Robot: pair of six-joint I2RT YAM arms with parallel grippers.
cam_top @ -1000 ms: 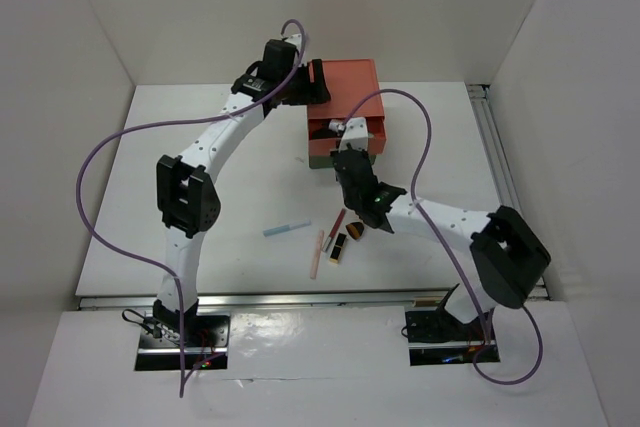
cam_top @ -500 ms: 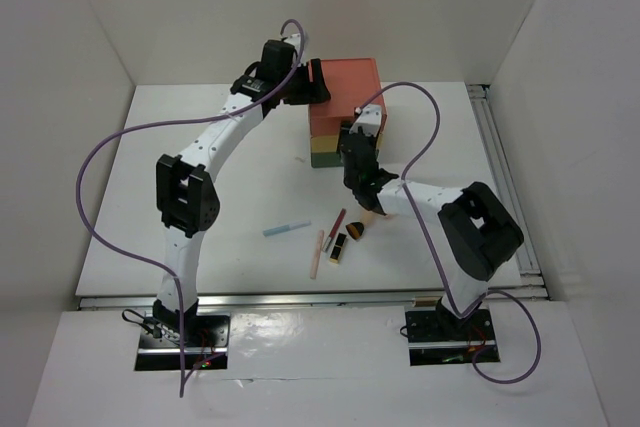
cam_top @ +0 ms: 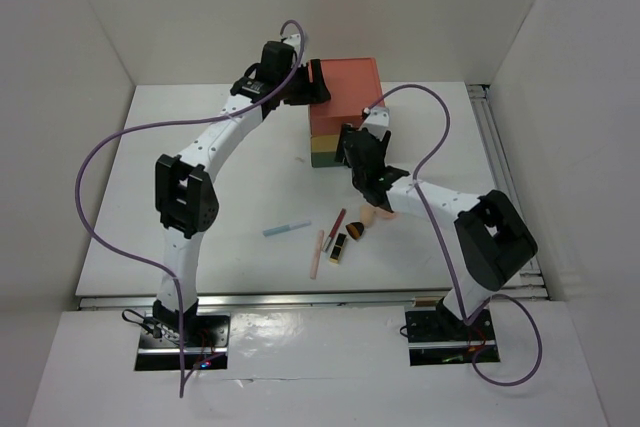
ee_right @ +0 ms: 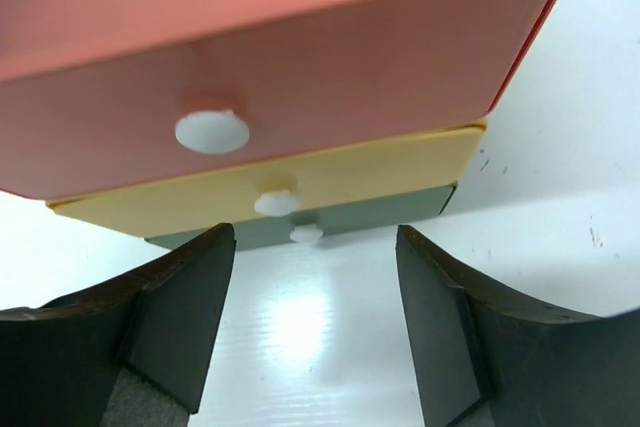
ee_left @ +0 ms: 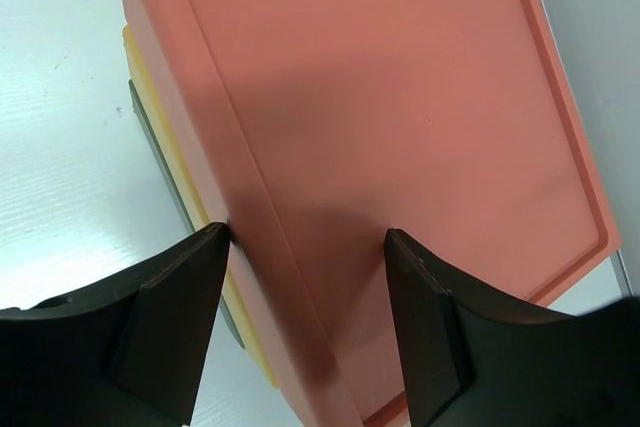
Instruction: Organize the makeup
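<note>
Smooth coral, yellow and green drawer box (ee_right: 300,57), round white knobs (ee_right: 212,131). Both spread: right gripper (ee_right: 315,232) empty, facing the knobs; left gripper (ee_left: 305,237) astride the box's top edge.

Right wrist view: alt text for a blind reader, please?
A closed three-drawer box, coral over yellow over green, each front with a white knob. Below it the right gripper stands open and empty above the white table.

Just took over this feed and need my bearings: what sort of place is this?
Probably a robot test booth, not a real vanity: a white table boxed in by plain white panels, left arm and right arm bolted at its near edge, and a drawer box and loose makeup as props.
</note>
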